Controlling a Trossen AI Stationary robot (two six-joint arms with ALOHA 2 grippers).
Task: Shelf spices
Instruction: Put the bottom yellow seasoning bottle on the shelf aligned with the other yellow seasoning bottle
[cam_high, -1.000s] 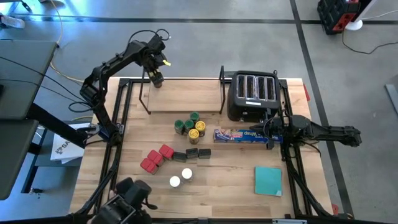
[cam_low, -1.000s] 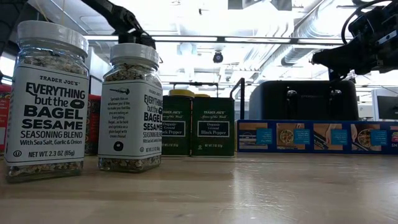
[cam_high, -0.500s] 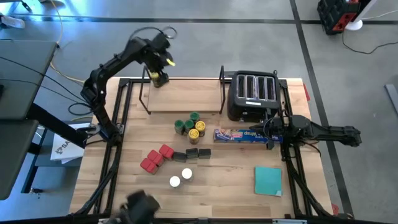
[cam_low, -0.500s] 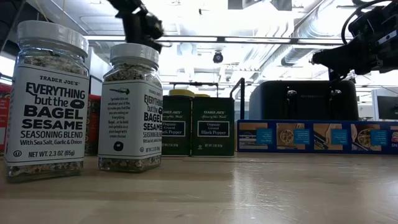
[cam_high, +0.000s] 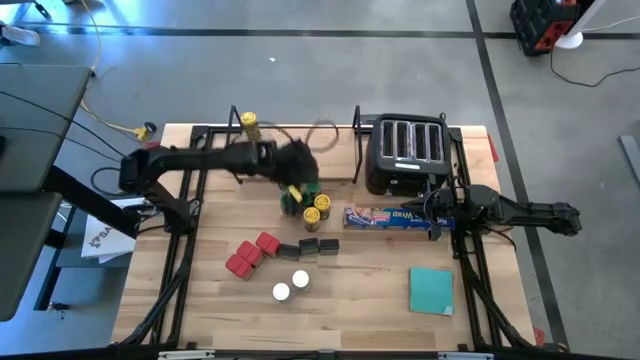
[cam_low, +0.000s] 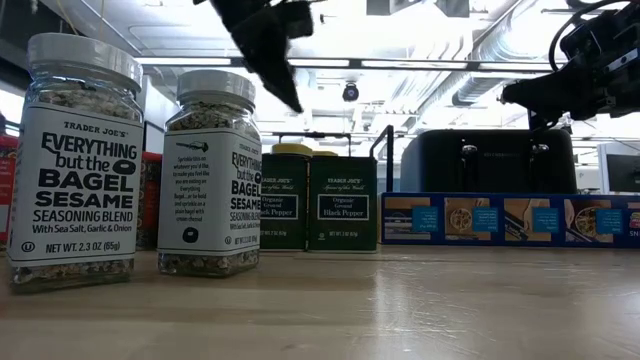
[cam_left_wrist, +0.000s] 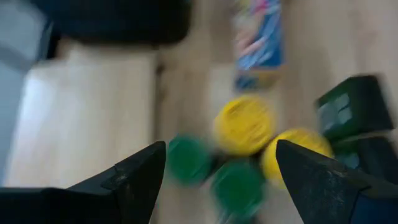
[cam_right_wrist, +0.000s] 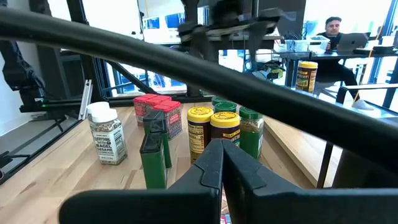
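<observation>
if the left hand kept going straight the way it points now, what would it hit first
Most likely the cluster of round green- and yellow-lidded spice jars. The open left hand points down at them, with the green lids nearest its line, though blur leaves the depth unclear.

lab | exposed ceiling ducts (cam_low: 520, 40) | desks with monitors (cam_right_wrist: 348, 42)

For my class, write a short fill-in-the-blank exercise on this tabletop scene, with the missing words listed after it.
1. One yellow-lidded jar already stands on the ____.
2. The left gripper hovers, fingers ____, over the cluster of round jars.
3. The toaster has ____ slots.
4. The right gripper rests by the long ____ box.

Missing words: shelf; open; four; blue
</observation>
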